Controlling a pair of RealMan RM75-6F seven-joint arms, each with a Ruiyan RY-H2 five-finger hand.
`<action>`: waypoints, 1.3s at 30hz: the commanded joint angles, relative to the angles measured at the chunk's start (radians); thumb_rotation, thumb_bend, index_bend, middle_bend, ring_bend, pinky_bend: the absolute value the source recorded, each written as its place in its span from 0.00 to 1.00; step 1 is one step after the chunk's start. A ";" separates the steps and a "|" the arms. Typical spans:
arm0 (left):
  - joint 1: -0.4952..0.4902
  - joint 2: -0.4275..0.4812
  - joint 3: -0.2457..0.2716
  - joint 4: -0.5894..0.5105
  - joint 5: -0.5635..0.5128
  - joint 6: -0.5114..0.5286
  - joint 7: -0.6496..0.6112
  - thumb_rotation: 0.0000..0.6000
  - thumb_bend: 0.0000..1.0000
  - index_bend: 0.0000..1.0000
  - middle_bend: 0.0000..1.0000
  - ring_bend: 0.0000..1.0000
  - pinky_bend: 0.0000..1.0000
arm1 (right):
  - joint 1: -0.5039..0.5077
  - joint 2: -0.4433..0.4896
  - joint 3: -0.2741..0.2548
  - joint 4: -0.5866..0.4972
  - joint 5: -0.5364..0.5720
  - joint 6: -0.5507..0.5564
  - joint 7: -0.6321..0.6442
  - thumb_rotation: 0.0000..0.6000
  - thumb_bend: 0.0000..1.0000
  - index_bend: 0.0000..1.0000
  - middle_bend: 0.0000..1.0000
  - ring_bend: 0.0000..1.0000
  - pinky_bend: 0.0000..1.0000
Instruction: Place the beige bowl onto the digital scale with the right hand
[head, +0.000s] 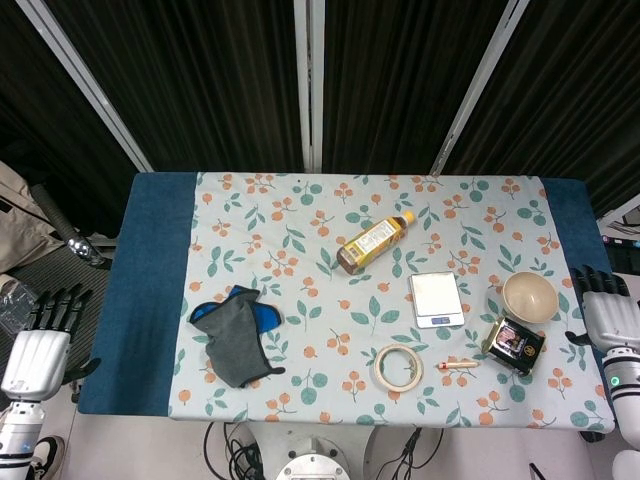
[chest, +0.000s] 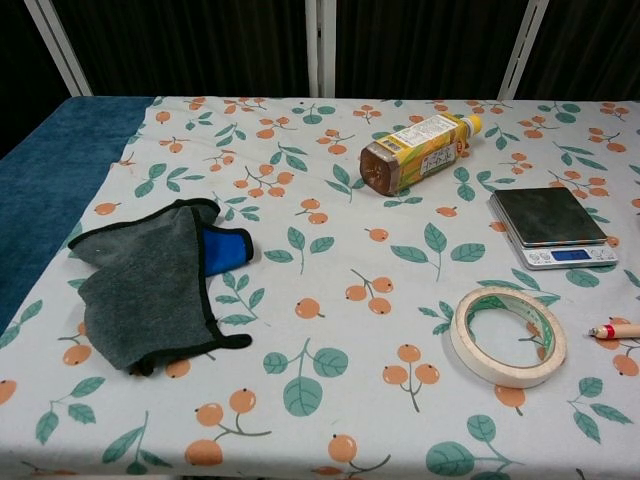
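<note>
The beige bowl (head: 529, 296) stands upright on the floral cloth near the table's right edge, right of the digital scale (head: 436, 299). The scale's dark platform (chest: 549, 228) is bare in the chest view, where the bowl is out of frame. My right hand (head: 604, 317) hovers at the right edge of the head view, just right of the bowl and apart from it, fingers spread and empty. My left hand (head: 38, 345) hangs off the table's left side, open and holding nothing.
A small dark box (head: 515, 345) lies just in front of the bowl. A tape roll (head: 398, 367), a small wooden piece (head: 460, 365), a lying bottle (head: 373, 241) and a grey and blue cloth (head: 236, 335) also sit on the tablecloth (head: 300, 220).
</note>
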 joint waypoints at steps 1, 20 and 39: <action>0.001 0.003 0.001 -0.005 -0.005 -0.003 0.005 1.00 0.07 0.01 0.00 0.00 0.00 | 0.031 -0.022 0.008 0.033 0.016 -0.047 0.012 1.00 0.02 0.00 0.00 0.00 0.00; -0.019 0.021 -0.006 -0.054 -0.022 -0.039 0.067 1.00 0.07 0.01 0.00 0.00 0.00 | 0.140 -0.095 -0.008 0.218 -0.075 -0.279 0.248 1.00 0.00 0.00 0.00 0.00 0.00; -0.025 0.023 -0.006 -0.064 -0.030 -0.047 0.084 1.00 0.07 0.01 0.00 0.00 0.00 | 0.200 -0.097 -0.041 0.258 -0.161 -0.379 0.366 1.00 0.00 0.00 0.03 0.00 0.00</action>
